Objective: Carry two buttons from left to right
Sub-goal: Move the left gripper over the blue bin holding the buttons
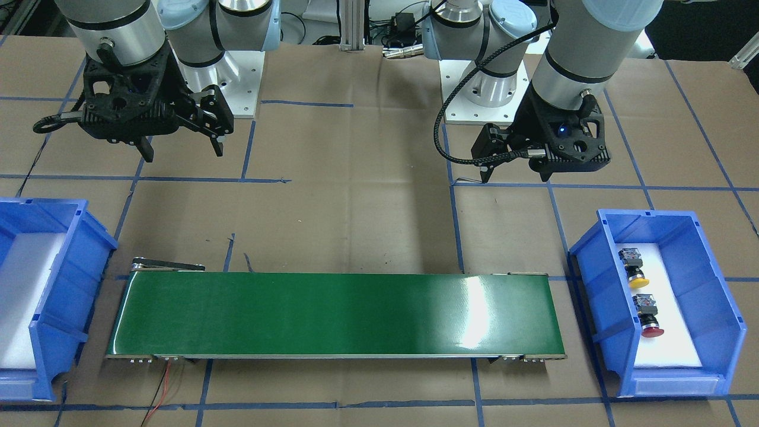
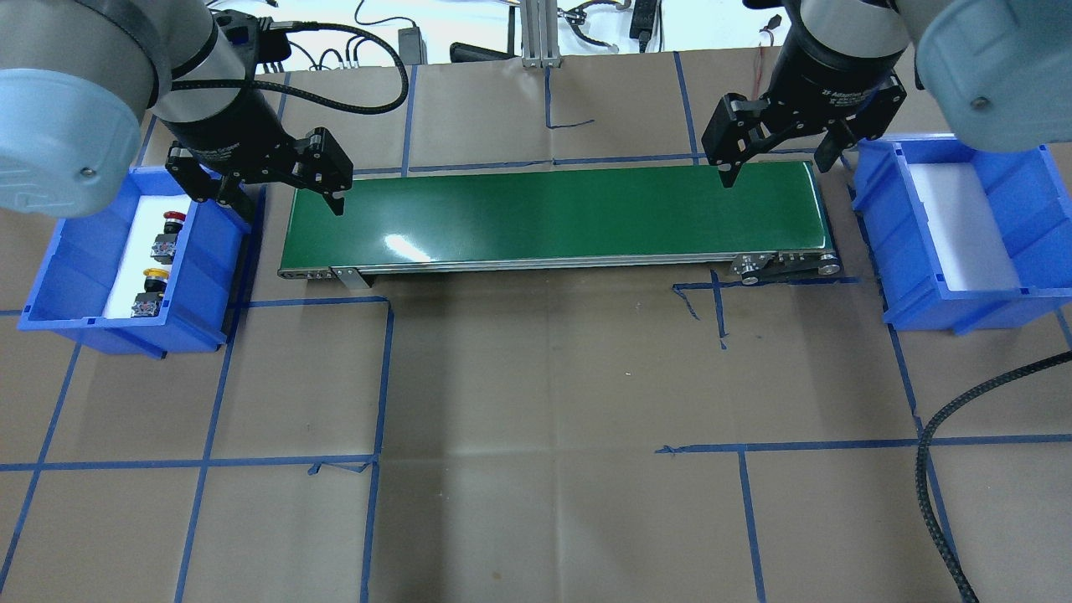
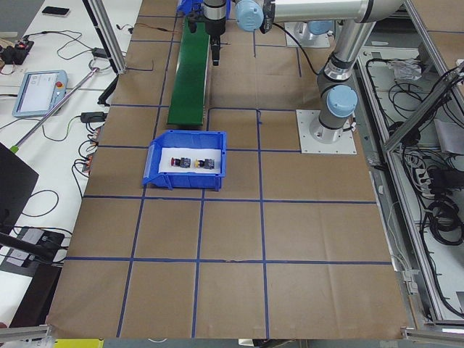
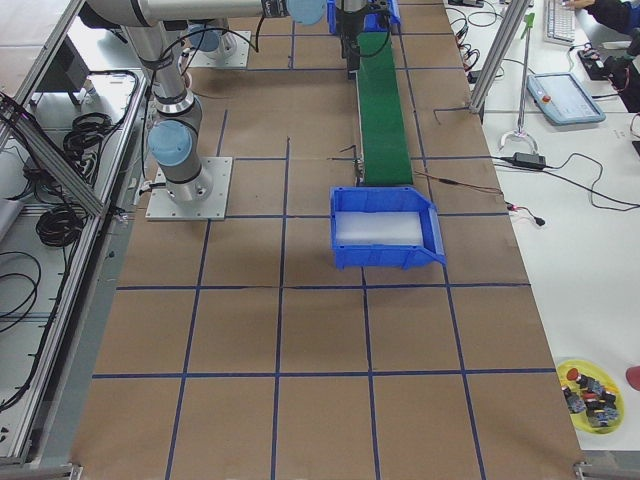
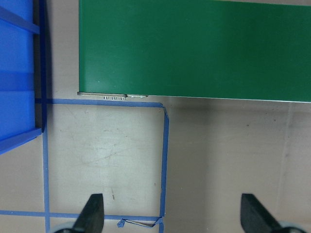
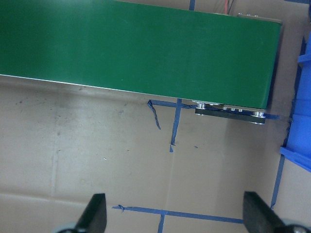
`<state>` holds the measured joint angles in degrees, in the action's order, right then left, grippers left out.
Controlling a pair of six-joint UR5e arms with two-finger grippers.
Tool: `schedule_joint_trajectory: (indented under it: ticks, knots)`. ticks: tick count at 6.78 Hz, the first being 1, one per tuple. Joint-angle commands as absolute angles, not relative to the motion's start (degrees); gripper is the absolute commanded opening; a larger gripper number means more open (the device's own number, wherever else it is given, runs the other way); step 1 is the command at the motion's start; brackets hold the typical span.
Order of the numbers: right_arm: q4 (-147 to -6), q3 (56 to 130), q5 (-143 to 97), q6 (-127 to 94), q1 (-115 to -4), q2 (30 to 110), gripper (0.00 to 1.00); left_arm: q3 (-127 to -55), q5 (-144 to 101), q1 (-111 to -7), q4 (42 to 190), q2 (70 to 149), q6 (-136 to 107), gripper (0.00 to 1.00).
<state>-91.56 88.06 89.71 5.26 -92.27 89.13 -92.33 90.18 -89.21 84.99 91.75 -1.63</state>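
Observation:
The two buttons lie in the blue bin (image 2: 205,276) on my left, on its white liner. The red-capped button (image 2: 170,226) is farther from me and the yellow-capped button (image 2: 152,285) nearer; both show in the front view, yellow (image 1: 636,274) and red (image 1: 649,325). My left gripper (image 2: 289,209) hangs open and empty on the near side of the belt, by its left end, above the table. My right gripper (image 2: 776,172) hangs open and empty over the table on the near side of the belt, by its right end. Each wrist view shows spread fingertips (image 5: 92,213) (image 6: 95,213) and bare belt.
A green conveyor belt (image 2: 553,209) runs between the two bins. A second blue bin (image 2: 879,226) with a bare white liner stands at its right end. Brown paper with blue tape lines covers the table. A black cable (image 2: 938,469) hangs at the near right.

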Motion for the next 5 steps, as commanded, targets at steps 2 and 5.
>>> schedule_joint_trajectory:
  ticks: [2, 5]
  knots:
    - [-91.67, 88.16, 89.56, 5.36, -92.11, 88.77, 1.00, -92.37, 90.18, -89.21, 84.99, 91.67, -1.58, 1.00]
    - [-91.58, 88.24, 89.30, 5.36, -90.35, 88.68, 1.00, -92.46, 90.18, -89.21, 84.99, 91.58, -1.41, 1.00]
